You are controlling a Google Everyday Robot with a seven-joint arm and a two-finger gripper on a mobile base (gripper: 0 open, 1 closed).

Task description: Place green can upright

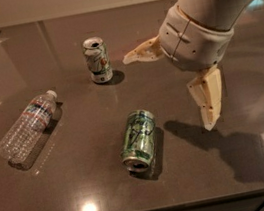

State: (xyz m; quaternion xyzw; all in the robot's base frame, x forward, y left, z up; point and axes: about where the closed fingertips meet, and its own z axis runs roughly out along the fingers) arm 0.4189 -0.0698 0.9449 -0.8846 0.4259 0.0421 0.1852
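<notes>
Green metallic soda can (139, 139) lies sideways; cream 2-finger gripper (167, 93) hovers beside it, spread wide, empty. Approach step: next, straddle and grasp.

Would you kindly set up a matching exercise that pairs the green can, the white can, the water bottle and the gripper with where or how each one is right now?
Things:
1. green can
2. white can
3. plastic water bottle
4. gripper

Places and states:
a. standing upright at the back
b. open, raised to the right of both cans
c. clear, lying on its side at the left
d. lying on its side near the front middle

Pairs: 1-d, 2-a, 3-c, 4-b
</notes>
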